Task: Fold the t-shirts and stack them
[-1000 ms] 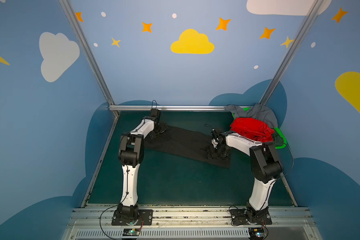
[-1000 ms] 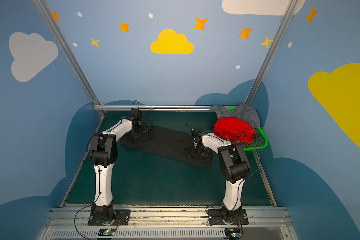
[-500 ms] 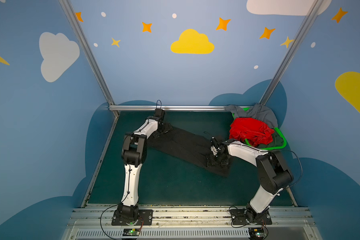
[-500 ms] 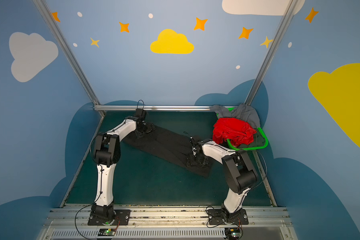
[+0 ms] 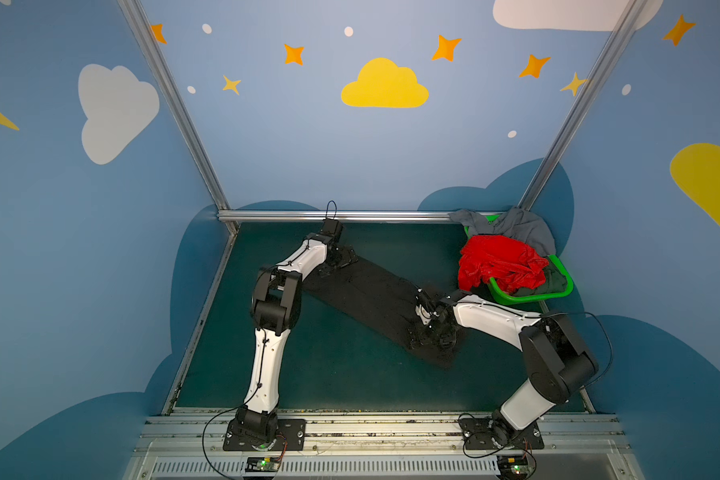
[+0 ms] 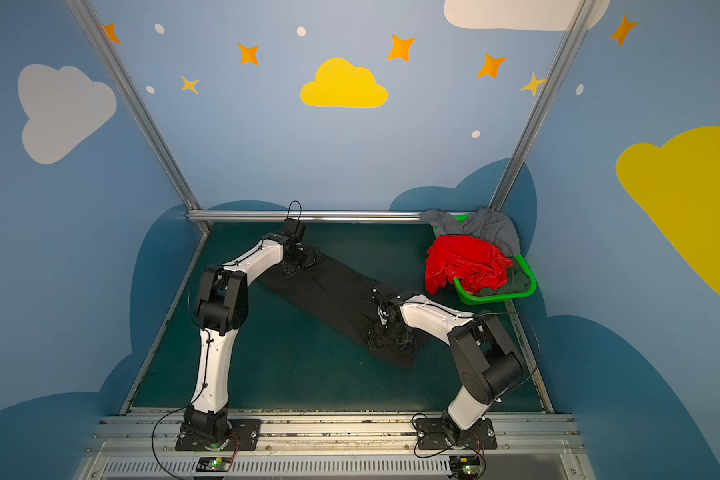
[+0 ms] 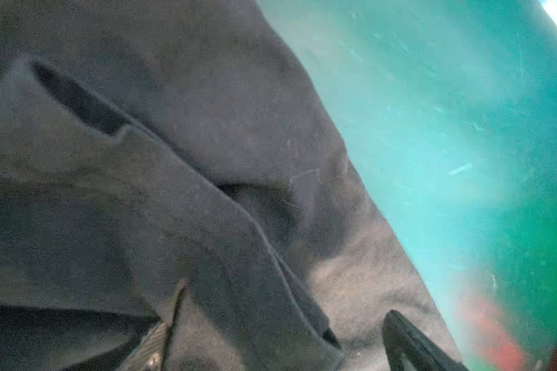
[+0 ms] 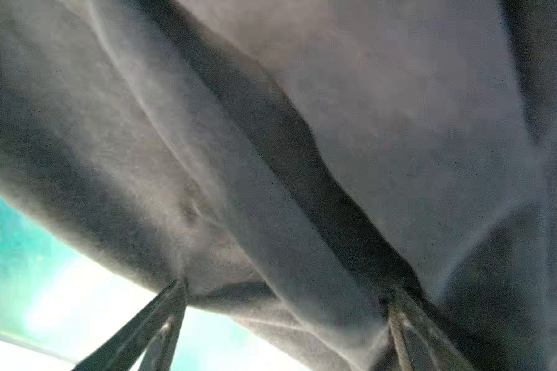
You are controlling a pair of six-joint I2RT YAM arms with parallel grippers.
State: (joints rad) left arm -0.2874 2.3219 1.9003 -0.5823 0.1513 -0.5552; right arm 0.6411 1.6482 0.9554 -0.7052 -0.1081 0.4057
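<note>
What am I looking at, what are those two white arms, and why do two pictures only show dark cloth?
They are two robot arms, each ending in a two-fingered gripper. The wide pictures come from two cameras overhead; the close-ups come from cameras on the wrists. A black t-shirt, folded into a long strip, lies on the green table. The left gripper and right gripper rest on its two ends, both open, gripping nothing. The green basket in the far corner holds a red t-shirt, grey t-shirt and dark green t-shirt.
</note>
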